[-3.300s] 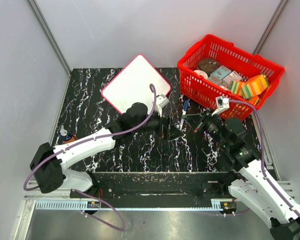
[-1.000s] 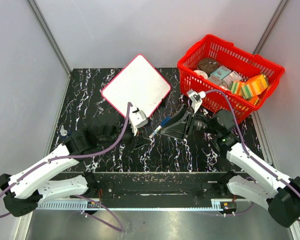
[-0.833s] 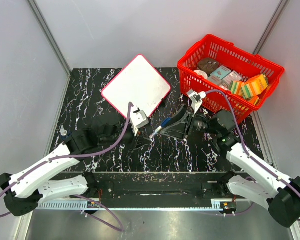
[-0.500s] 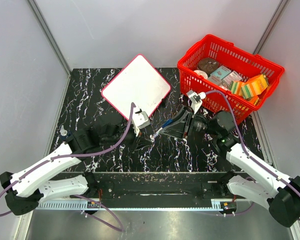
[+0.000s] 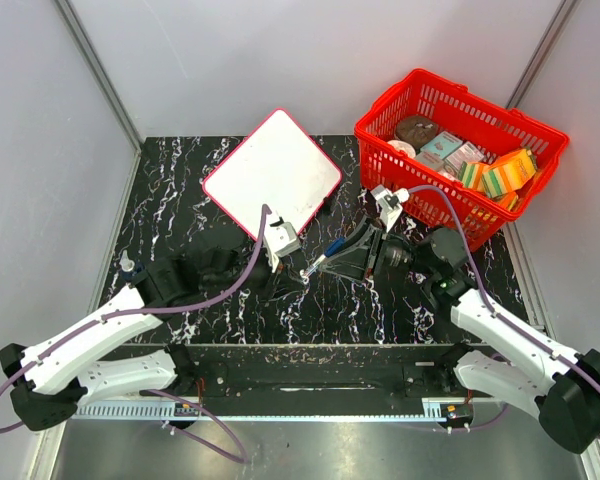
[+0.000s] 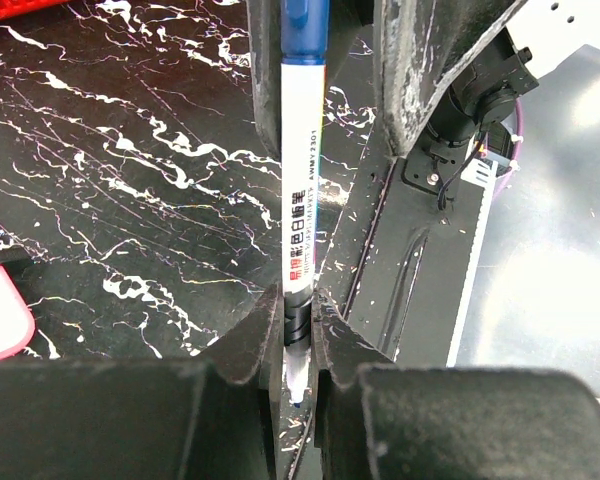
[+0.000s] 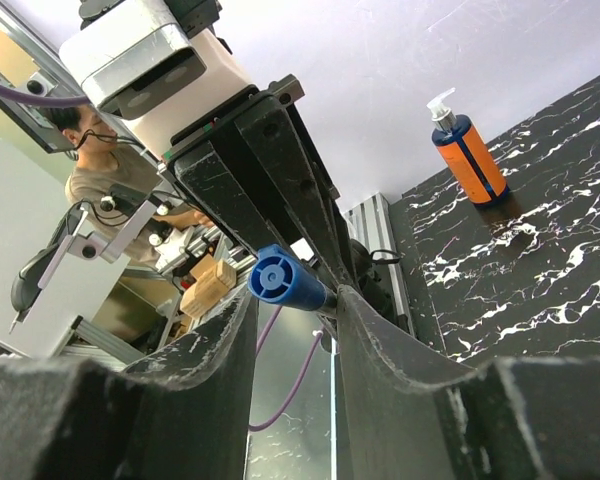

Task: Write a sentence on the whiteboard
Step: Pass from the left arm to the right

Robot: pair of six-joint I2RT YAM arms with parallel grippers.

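Observation:
The whiteboard (image 5: pixel 272 170), white with a thin red rim, lies tilted at the back of the black marble table, and its face is blank; no sentence shows. A white marker (image 6: pixel 302 180) with a blue cap (image 7: pixel 280 280) hangs above the table between the two arms. My left gripper (image 6: pixel 298 322) is shut on the marker just behind its tip, in front of the whiteboard's near corner. My right gripper (image 7: pixel 295 305) meets it from the right, its jaws closing around the blue cap. In the top view the marker (image 5: pixel 323 256) spans both grippers.
A red basket (image 5: pixel 525 125) of packets and sponges stands at the back right, just behind the right arm. An orange pump bottle (image 7: pixel 467 150) stands near the table's left edge, where the top view also shows the bottle (image 5: pixel 130 268). The table's metal front rail (image 6: pixel 540 200) runs below the grippers.
The right gripper's jaws have opened around the marker's blue cap. Both grippers moved left and toward the front, and the left one closed on the marker.

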